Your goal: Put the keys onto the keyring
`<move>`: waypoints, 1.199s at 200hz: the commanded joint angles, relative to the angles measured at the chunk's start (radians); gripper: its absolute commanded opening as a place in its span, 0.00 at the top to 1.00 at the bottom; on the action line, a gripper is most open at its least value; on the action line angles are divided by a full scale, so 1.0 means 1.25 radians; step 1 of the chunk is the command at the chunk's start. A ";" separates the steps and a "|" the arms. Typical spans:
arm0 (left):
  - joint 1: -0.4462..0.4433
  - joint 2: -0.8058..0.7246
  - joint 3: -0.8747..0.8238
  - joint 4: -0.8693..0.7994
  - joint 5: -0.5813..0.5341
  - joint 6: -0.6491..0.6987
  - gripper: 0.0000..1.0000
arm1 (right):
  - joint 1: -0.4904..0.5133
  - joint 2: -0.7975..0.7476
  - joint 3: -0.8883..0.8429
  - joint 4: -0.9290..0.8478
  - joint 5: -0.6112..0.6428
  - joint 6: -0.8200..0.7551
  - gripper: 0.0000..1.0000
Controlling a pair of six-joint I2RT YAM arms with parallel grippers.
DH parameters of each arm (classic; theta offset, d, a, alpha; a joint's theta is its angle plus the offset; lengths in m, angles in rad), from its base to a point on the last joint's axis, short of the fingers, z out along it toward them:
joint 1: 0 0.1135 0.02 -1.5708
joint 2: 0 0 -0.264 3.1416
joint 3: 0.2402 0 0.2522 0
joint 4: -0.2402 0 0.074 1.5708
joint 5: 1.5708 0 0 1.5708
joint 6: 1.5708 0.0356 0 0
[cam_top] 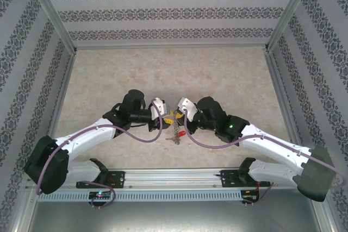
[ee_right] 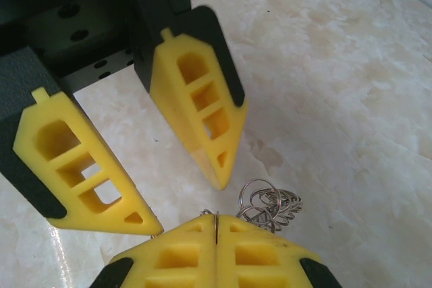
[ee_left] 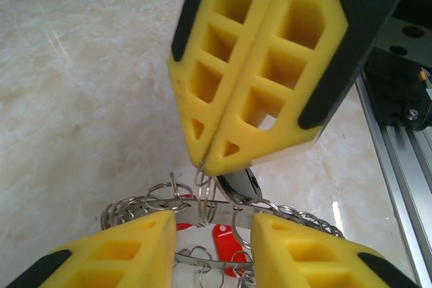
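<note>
Over the table (cam_top: pixel 163 74), the keyring (ee_left: pixel 196 208).

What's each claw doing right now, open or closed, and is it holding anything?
Left claw: open, straddling the keyring.
Right claw: shut on a loop of the keyring.

Two grippers tip to tip above the keyring, frame centre

Top view: the left gripper (cam_top: pixel 162 119) sits just left of centre over the table (cam_top: pixel 163 69), the right gripper (cam_top: pixel 178 116) sits just right, and the keyring (cam_top: pixel 174 132) is directly below them in the frame. Left wrist view: a key (ee_left: pixel 226 239) lies beyond the keyring's band, bottom centre.
</note>
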 commanded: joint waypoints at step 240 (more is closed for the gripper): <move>-0.025 0.041 0.056 -0.010 -0.002 0.016 0.75 | 0.012 -0.017 0.016 0.039 -0.030 0.004 1.00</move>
